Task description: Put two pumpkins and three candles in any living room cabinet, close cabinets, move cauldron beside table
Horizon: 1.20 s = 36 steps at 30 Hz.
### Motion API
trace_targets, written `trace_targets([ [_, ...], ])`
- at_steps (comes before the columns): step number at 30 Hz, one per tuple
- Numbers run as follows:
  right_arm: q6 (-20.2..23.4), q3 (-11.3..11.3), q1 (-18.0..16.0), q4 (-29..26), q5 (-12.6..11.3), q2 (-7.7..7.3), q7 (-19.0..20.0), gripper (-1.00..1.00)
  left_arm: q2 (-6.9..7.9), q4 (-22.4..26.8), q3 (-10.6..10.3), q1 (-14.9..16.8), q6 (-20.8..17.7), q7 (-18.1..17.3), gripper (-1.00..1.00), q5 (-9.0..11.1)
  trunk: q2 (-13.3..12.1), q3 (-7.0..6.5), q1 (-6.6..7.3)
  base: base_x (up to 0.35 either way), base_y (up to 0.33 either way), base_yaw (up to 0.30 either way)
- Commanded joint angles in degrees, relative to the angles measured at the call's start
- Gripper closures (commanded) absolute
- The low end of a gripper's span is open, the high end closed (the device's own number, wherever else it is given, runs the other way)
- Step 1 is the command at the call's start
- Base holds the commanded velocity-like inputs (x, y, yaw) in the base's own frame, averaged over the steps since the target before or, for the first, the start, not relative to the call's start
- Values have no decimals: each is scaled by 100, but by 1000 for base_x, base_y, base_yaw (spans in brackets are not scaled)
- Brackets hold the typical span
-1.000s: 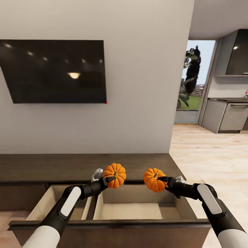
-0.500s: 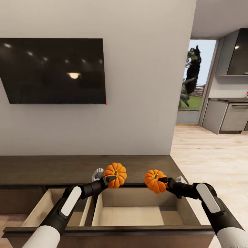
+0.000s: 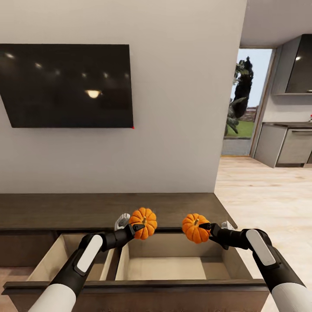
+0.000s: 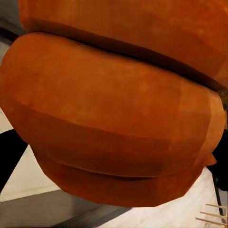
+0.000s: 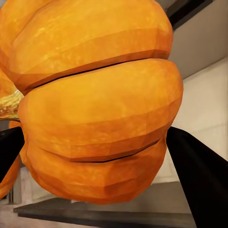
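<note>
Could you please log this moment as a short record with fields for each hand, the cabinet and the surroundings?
left hand: shut on the left pumpkin, held above the open drawer
right hand: shut on the right pumpkin, held above the same drawer
cabinet: long, low, dark brown; one drawer with two compartments pulled out
right compartment: pale wood inside, nothing visible in it
left compartment: partly hidden by the left arm
wall: dark television mounted above the cabinet
</note>
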State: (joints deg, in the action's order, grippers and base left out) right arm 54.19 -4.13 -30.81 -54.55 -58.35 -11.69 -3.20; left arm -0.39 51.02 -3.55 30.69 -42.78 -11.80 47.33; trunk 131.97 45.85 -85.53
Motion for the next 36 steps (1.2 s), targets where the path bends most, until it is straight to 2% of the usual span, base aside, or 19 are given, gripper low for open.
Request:
trace_targets([
  [1,26,-4,-4,1,-60,0,-40,100,-3,4,5,4,-27,50,100,43,45,24,-21,0,0,0],
  [8,19,-7,-4,95,-50,-7,-16,100,-8,3,-123,5,-36,146,100,39,325,150,-175,0,0,0],
  [14,4,-25,-4,122,-74,-5,-6,100,-78,13,-137,7,-53,453,100,65,566,258,-307,0,0,0],
  [28,-158,-1,-4,86,-30,0,-31,100,-84,16,-138,7,-45,488,100,48,1127,509,-614,0,0,0],
  [36,-163,3,-4,94,-28,0,-56,100,-86,21,-138,7,-38,488,100,45,1138,686,-635,0,0,0],
])
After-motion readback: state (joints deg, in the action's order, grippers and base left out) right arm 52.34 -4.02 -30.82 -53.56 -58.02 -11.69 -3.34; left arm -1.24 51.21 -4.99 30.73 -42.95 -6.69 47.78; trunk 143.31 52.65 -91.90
